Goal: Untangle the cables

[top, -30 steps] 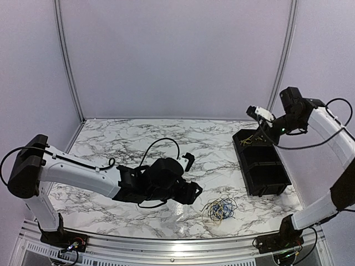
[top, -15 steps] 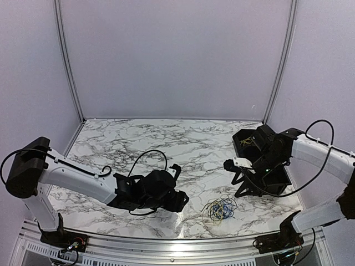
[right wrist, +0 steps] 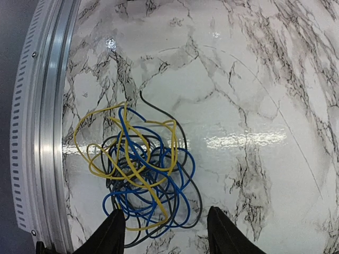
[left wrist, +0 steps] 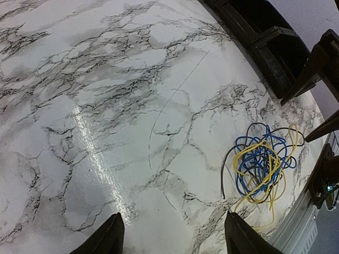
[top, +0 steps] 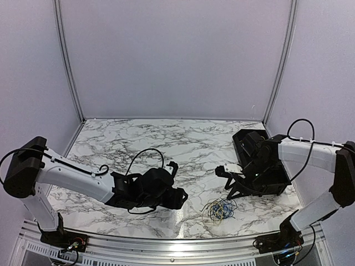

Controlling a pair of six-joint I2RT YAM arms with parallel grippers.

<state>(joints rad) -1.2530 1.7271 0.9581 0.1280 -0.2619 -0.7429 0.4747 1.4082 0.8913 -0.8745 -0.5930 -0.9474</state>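
The cables are one tangled bundle of thin yellow, blue and black wires [top: 220, 209] lying on the marble table near its front edge. They also show in the left wrist view [left wrist: 262, 166] and the right wrist view [right wrist: 140, 169]. My left gripper [top: 178, 182] is open and empty, low over the table to the left of the bundle [left wrist: 172, 239]. My right gripper [top: 223, 183] is open and empty, just above and behind the bundle. In the right wrist view the bundle lies partly between its fingertips [right wrist: 165, 230].
A black bin [top: 280, 178] stands at the right, behind my right arm, and it also shows in the left wrist view [left wrist: 259, 32]. An aluminium rail [right wrist: 47, 132] runs along the table's front edge, close to the bundle.
My right arm has swung down from high over the bin to just above the cable bundle. My left gripper has drawn back slightly toward the left and front.
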